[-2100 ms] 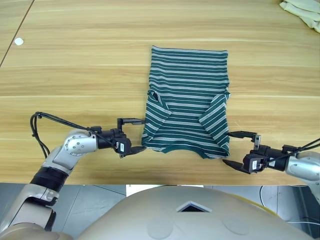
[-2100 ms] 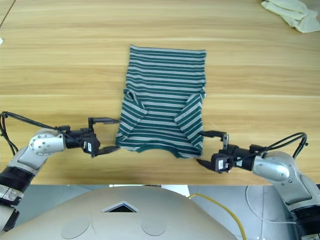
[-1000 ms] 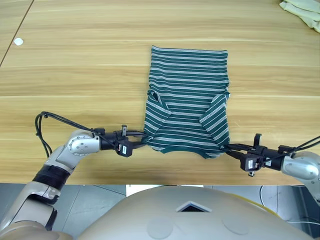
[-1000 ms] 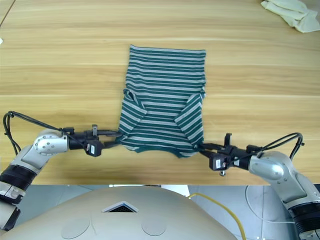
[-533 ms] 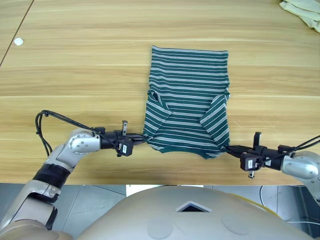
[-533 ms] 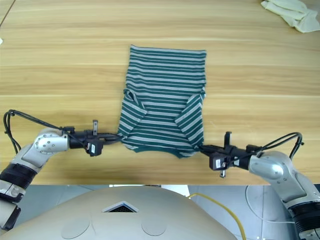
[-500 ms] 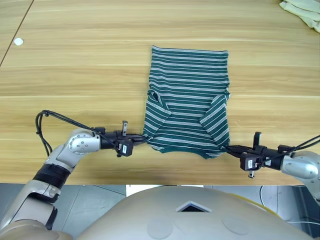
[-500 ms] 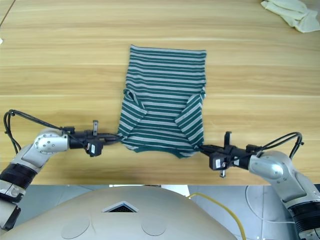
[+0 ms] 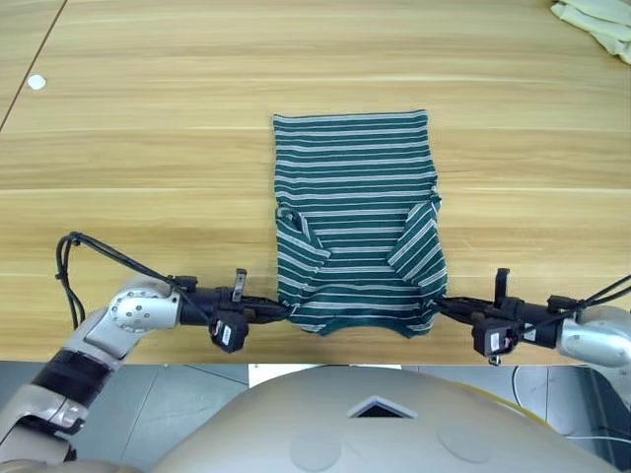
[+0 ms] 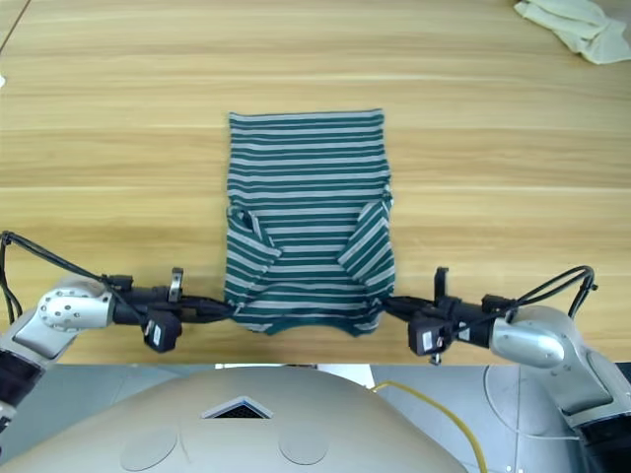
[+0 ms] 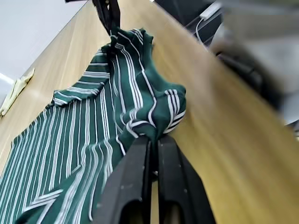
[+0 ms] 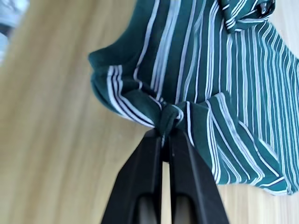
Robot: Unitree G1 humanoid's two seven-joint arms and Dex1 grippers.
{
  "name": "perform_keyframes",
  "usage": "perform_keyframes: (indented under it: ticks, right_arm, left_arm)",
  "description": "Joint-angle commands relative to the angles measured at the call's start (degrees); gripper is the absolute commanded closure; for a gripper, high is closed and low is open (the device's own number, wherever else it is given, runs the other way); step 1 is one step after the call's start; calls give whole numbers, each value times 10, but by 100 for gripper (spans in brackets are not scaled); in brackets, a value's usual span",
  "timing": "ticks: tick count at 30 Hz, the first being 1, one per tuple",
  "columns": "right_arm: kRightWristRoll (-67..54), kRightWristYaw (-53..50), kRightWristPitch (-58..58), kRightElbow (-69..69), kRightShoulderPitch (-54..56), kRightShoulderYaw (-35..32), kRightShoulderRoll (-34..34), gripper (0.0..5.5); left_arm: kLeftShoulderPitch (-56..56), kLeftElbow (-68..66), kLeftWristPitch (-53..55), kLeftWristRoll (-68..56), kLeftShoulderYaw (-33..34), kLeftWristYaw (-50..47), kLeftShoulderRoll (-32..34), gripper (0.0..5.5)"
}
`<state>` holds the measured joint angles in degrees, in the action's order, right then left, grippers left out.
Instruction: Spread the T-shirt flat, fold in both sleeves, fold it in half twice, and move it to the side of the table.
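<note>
A green T-shirt (image 9: 353,212) with white stripes lies on the wooden table (image 9: 148,168), both sleeves folded in over its front. Its collar end is toward me, close to the table's near edge. My left gripper (image 9: 285,311) is shut on the near left corner of the T-shirt (image 11: 117,107). My right gripper (image 9: 434,305) is shut on the near right corner of the T-shirt (image 12: 219,60). Both pinched corners are bunched into small folds at the fingertips (image 12: 164,135).
A pale cloth (image 9: 595,22) lies at the far right corner of the table. A small white disc (image 9: 36,83) sits at the far left. Bare wood surrounds the shirt on both sides and beyond it.
Both grippers went from open beside the shirt to shut on its near corners. In the last half second they pulled back toward me, dragging the whole shirt nearer the table's edge and slightly left.
</note>
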<state>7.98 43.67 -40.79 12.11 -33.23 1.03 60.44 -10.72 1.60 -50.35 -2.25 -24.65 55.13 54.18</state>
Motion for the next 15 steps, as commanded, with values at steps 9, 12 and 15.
perform_keyframes:
  ticks: [9,12,15]
  right_arm:
    - [-67,8,-109,50,-81,-65,23,550]
    - [-45,3,-48,46,-7,-30,-8,550]
    - [-13,-6,33,39,69,-3,-46,550]
  left_arm:
    - [-31,-6,-26,-61,65,-12,38,550]
    - [0,-59,-14,-28,64,-25,-2,550]
    - [44,-114,7,-28,74,-43,-47,550]
